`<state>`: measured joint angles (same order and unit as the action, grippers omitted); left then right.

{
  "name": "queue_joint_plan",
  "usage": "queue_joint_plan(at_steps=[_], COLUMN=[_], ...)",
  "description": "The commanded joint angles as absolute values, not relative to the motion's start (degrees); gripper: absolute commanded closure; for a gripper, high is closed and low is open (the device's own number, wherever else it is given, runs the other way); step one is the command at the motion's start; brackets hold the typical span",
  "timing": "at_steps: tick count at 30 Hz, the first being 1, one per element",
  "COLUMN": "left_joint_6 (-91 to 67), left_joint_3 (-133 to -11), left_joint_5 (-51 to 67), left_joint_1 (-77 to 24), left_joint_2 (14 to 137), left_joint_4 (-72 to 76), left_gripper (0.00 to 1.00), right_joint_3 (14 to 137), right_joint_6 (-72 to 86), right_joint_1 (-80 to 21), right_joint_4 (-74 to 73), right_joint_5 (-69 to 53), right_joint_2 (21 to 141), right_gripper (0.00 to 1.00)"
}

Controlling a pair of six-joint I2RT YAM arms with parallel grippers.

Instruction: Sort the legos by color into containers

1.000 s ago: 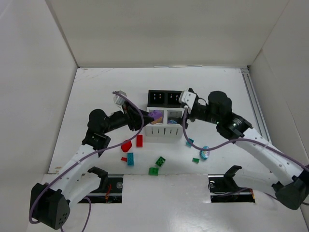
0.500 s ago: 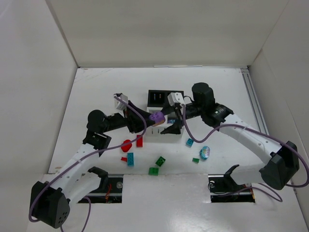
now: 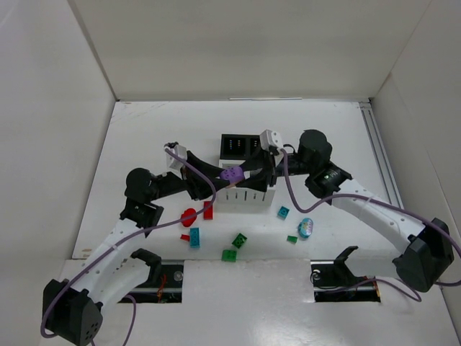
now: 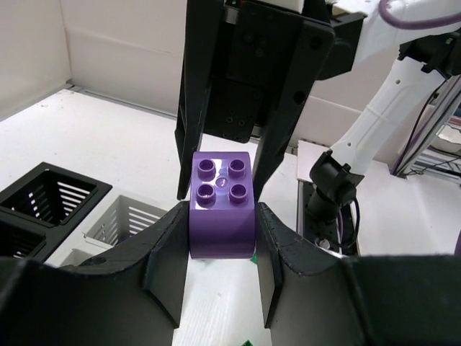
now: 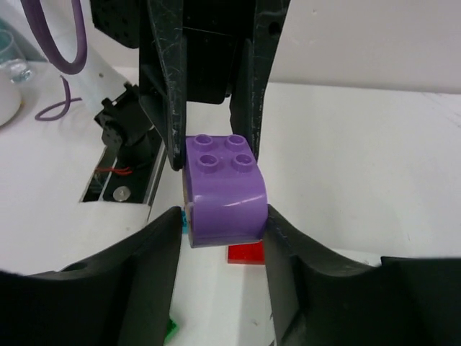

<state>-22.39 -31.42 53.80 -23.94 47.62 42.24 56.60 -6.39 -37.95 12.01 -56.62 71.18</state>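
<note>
A purple lego brick (image 3: 231,174) hangs over the white containers (image 3: 245,194), between both grippers. My left gripper (image 3: 225,176) is shut on it from the left; in the left wrist view the brick (image 4: 222,213) fills the gap of that gripper (image 4: 222,216). My right gripper (image 3: 242,174) reaches in from the right, and its fingers are closing on the same brick (image 5: 223,191) from both sides in the right wrist view (image 5: 223,213). The black containers (image 3: 241,145) stand just behind.
Loose legos lie on the table in front of the bins: a red oval (image 3: 189,216), a red brick (image 3: 208,210), a teal brick (image 3: 194,237), green bricks (image 3: 239,241) (image 3: 229,254), a teal piece (image 3: 284,212) and a teal oval (image 3: 306,228). Both arm bases stand at the near edge.
My right gripper swung left from above the bins to the purple brick and is closing its fingers round it. The left gripper kept its hold and lifted the brick slightly.
</note>
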Motion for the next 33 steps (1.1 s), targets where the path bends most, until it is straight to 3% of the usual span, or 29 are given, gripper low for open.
queue_joint_plan(at_steps=[1,7,12,18,24,27,33], left_joint_6=[-22.06,-22.06,-23.55,-27.24,-27.86,-27.86,-28.39], left_joint_3=[-31.03,-30.50,-30.50,-38.48,-43.67,-44.38,-44.38], left_joint_5=[52.82,52.29,47.74,29.37,26.46,25.50,18.03], left_joint_1=[-23.73,-23.73,-23.73,-23.73,-23.03,-23.03,-22.50], left_joint_2=[45.79,44.12,43.59,44.30,46.84,48.24,47.64], left_joint_4=[46.23,46.23,44.92,32.88,29.63,26.39,16.37], left_gripper=[1.00,1.00,1.00,1.00,1.00,1.00,1.00], right_joint_3=[54.15,52.48,50.98,44.05,38.85,43.40,56.75], right_joint_6=[3.06,4.92,5.45,4.04,1.77,-7.61,-23.27], right_joint_1=[-38.32,-38.32,-38.94,-36.93,-33.14,-32.08,-32.08], right_joint_4=[28.09,34.62,37.62,32.61,29.11,14.46,-21.41], right_joint_5=[-56.43,-57.74,-57.74,-56.61,-56.60,-52.58,-23.25], right_joint_2=[69.61,71.63,72.68,73.21,69.53,65.75,61.79], right_gripper=[0.51,0.71,1.00,1.00,1.00,1.00,0.99])
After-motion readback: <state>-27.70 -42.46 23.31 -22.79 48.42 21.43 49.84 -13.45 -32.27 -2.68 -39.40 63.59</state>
